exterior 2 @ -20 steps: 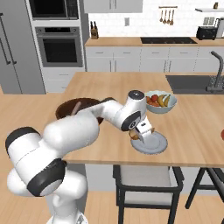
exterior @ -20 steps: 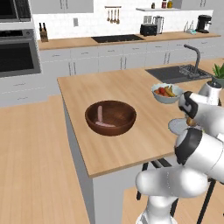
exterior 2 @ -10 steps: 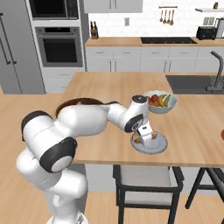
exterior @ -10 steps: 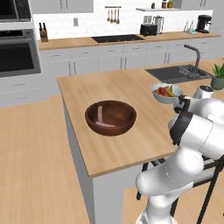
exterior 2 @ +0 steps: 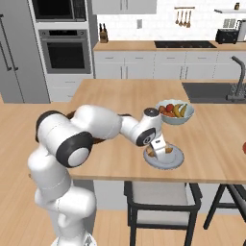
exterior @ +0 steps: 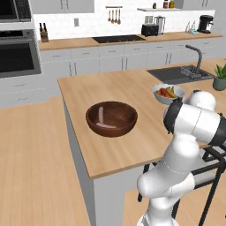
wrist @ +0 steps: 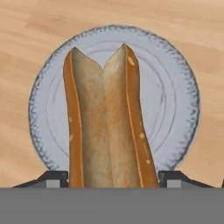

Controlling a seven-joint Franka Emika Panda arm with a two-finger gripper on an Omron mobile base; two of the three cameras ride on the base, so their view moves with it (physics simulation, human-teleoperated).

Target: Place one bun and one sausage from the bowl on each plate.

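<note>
The gripper (wrist: 112, 177) pinches a bun (wrist: 107, 127) over the grey plate (wrist: 175, 109), near the bench (exterior 2: 211, 153) edge.

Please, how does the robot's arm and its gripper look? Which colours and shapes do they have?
The arm is made of thick, rounded, glossy white segments joined by dark grey to black bands at the joints. No cables can be seen on it. The gripper ends in two small dark fingers with pale grey pads.
</note>
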